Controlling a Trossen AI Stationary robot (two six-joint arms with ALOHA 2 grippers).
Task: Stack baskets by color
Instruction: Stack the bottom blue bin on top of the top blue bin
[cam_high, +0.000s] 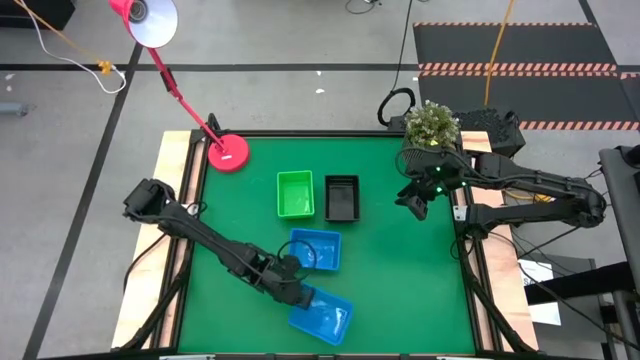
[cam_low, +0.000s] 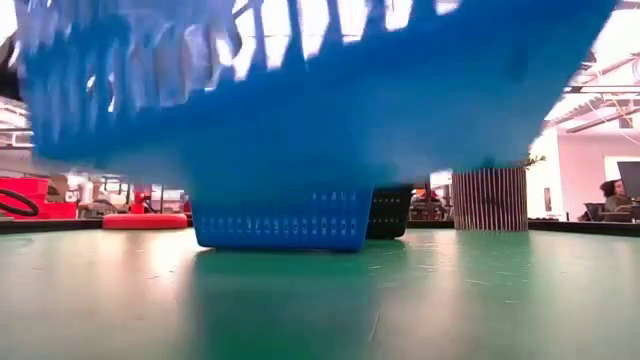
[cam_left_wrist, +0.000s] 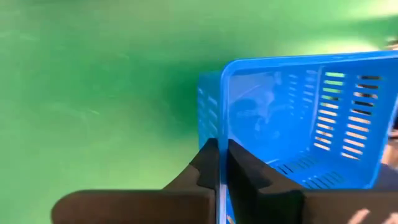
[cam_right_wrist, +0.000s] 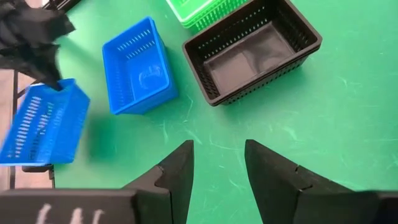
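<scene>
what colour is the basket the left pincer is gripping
Blue: the left pincer pinches the basket by its rim, clearest in the left wrist view.

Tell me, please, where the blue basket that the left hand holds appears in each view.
High view: held blue basket, bottom centre.
Low view: fills the upper part, blurred.
Left wrist view: right of centre, rim pinched.
Right wrist view: far left.
Shared landmark: the other blue basket, standing on the mat.

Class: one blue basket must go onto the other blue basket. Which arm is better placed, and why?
Left. The left gripper is shut on the loose blue basket, beside the other blue basket. The right gripper hangs open near the potted plant.
</scene>
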